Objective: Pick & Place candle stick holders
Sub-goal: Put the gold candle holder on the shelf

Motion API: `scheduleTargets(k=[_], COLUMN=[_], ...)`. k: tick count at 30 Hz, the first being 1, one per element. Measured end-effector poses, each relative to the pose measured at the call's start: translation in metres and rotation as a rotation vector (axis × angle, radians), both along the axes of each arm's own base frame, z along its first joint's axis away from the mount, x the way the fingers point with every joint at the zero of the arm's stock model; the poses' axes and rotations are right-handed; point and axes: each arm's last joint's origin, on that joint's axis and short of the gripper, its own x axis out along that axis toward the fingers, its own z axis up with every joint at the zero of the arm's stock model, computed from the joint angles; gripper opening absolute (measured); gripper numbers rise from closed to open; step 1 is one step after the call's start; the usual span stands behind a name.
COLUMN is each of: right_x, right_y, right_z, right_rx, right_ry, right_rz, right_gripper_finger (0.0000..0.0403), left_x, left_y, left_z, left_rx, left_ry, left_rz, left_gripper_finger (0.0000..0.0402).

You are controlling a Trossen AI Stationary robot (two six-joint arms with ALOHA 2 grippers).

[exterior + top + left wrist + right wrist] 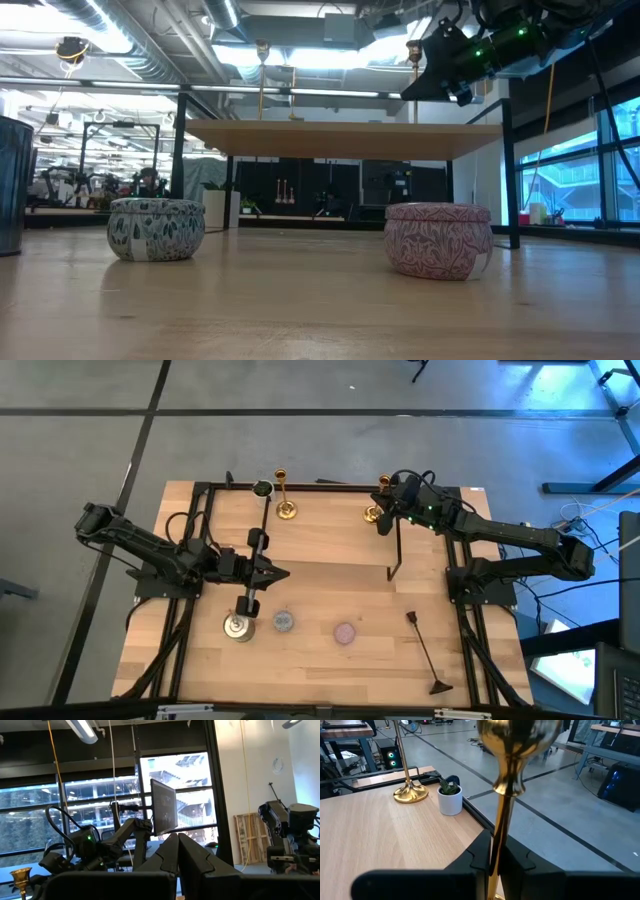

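- The right gripper [496,862] has its fingers closed narrow on the stem of one candle stick holder [512,780]; in the high view this sits at the far right of the raised wooden shelf [330,540], so the pick and the placing look made and only the release, as I judge it, is yet to come.
- The second candle stick holder [284,495] stands upright on the same shelf, far left of the held one, just beside a small white pot [450,800]; untouched.
- The left gripper [272,573] waits with fingers pressed together, nearer than the shelf's middle; empty.
- Nearer than the shelf lie a blue-grey tin [156,229] and a pink tin [438,239]; light wood table [300,310].
- Beyond: grey floor, windows, desks.
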Motion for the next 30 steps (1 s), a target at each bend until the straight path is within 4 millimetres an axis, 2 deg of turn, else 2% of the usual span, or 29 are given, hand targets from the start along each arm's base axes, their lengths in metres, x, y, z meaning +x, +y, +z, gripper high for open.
scheduleTargets(k=[11, 15, 23, 30], right_x=[0.0003, 0.0003, 0.0006, 0.0036], right_y=[0.0004, 0.0004, 0.001, 0.0058], right_z=[-0.0001, -0.0002, -0.0002, 0.0029], right_rx=[0.006, 0.009, 0.031, -0.002], right_ry=[-0.002, -0.004, -0.018, -0.037], right_rz=[0.018, 0.017, 0.018, 0.048], right_gripper_finger=[0.0038, 0.0076, 0.018, 0.0217], left_x=[0.0, 0.0, 0.0, 0.0], left_y=[0.0, 0.0, 0.0, 0.0], left_z=[0.0, 0.0, 0.0001, 0.0001], left_rx=[0.0, 0.0, 0.0, 0.0], left_ry=[0.0, 0.0, 0.0, 0.0], left_rz=[-0.001, -0.001, -0.001, -0.001], left_gripper_finger=[0.0001, 0.0002, 0.0002, 0.0001])
